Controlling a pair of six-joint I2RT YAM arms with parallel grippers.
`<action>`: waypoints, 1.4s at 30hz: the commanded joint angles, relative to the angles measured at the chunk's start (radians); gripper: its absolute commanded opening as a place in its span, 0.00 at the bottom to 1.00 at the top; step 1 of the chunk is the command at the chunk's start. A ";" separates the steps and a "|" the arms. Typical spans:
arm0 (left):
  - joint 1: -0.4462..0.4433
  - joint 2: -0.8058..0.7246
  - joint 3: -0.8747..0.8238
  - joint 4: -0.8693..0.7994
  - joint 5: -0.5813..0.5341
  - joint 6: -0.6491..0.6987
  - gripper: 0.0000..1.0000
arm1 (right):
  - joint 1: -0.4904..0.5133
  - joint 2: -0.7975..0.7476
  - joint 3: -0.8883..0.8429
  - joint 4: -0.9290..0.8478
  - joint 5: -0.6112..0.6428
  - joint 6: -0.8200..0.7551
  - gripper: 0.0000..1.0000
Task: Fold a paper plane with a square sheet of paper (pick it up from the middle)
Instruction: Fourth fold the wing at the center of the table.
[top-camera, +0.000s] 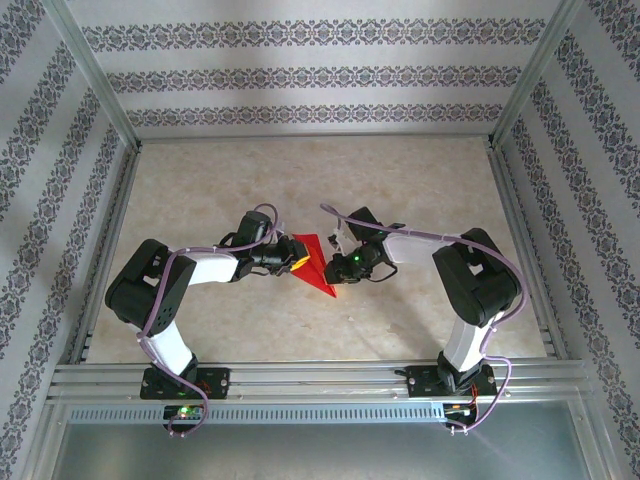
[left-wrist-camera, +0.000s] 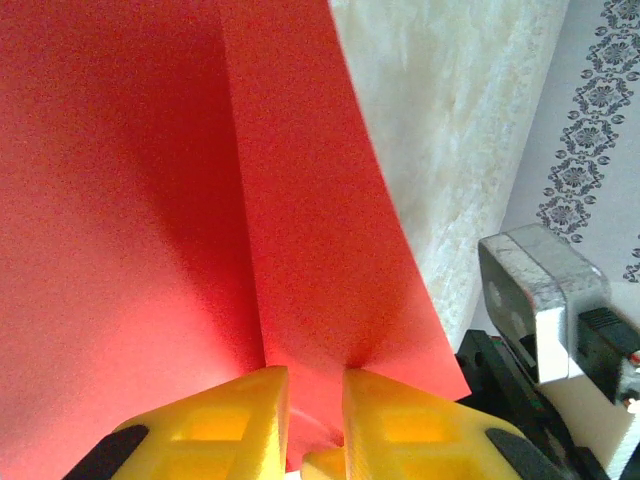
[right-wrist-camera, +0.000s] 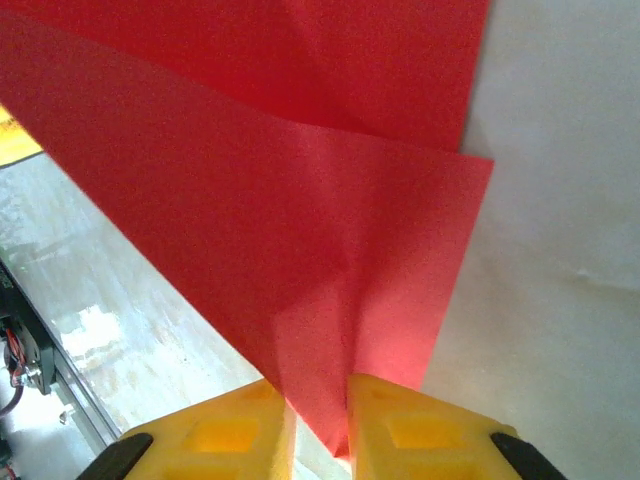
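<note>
At desk (top-camera: 420, 190) middle, flanking paper (top-camera: 312, 262) from both sides: left pincer (left-wrist-camera: 315, 385) part open over it, right pincer (right-wrist-camera: 318, 395) straddling its corner, grip unclear. Long axis diagonal, tip toward near desk edge; both arms equally close.

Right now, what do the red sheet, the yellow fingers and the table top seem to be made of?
The red sheet: thin matte paper, it seems; it holds sharp creases and shows fine grain. The yellow fingers: probably hard moulded plastic, smooth, with hollow pockets. The table top: beige marbled pattern, slight sheen; laminate or stone, I cannot tell which.
</note>
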 joint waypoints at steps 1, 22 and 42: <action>-0.015 0.007 0.019 0.042 0.008 -0.010 0.21 | 0.015 0.020 0.027 0.008 0.001 -0.018 0.22; -0.019 0.019 0.031 0.045 0.010 -0.011 0.21 | 0.029 0.050 0.014 0.024 0.035 -0.034 0.18; -0.026 0.032 0.042 0.050 0.011 -0.010 0.21 | -0.043 0.089 -0.092 0.206 -0.102 0.084 0.09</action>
